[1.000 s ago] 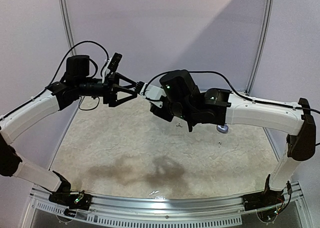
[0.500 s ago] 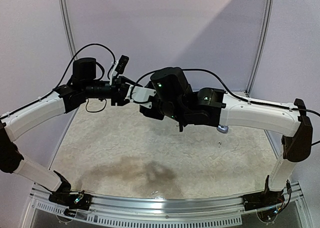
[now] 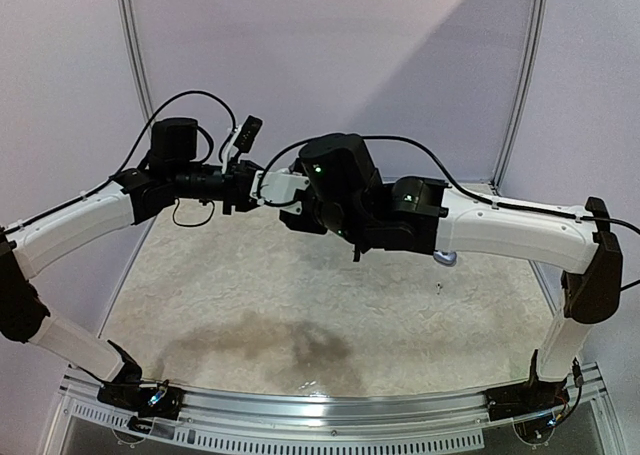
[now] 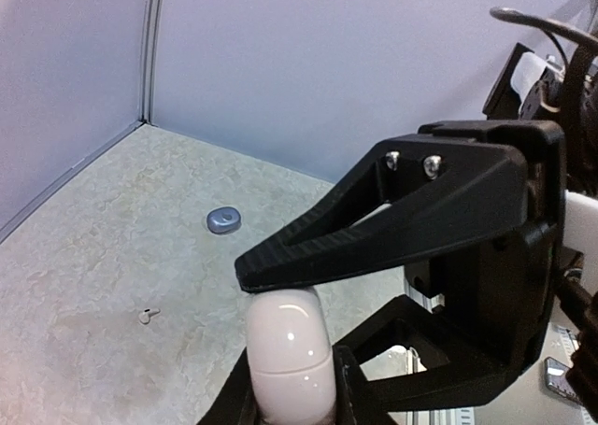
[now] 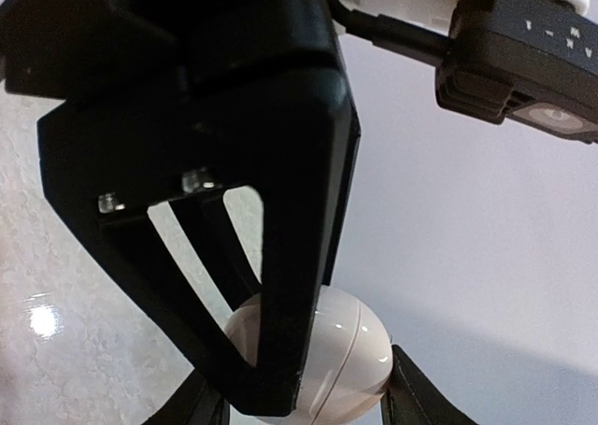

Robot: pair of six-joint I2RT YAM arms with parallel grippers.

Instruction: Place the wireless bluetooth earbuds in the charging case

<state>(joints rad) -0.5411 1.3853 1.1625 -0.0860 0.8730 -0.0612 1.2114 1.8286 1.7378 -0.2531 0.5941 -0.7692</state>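
Note:
A glossy white charging case (image 4: pixel 288 355) hangs in mid-air above the back of the table, and both grippers meet at it (image 3: pixel 272 186). My left gripper (image 4: pixel 285 397) is shut on the case, a black finger on each side of its lower end. My right gripper (image 5: pixel 308 399) is also shut on the case (image 5: pixel 360 350), across its wide side. The right gripper's finger (image 4: pixel 374 229) lies over the top of the case. One tiny pale earbud (image 4: pixel 147 315) lies on the table below and also shows in the top view (image 3: pixel 438 291).
A small blue-grey oval case (image 4: pixel 223 220) rests on the mottled beige table (image 3: pixel 250 305), partly under the right forearm (image 3: pixel 445 258). Lilac walls with metal posts (image 3: pixel 135 55) close the back and sides. A metal rail (image 3: pixel 330 407) runs along the near edge.
My left gripper moved right to the white case and closed on it. My right arm shifted left with the case in it.

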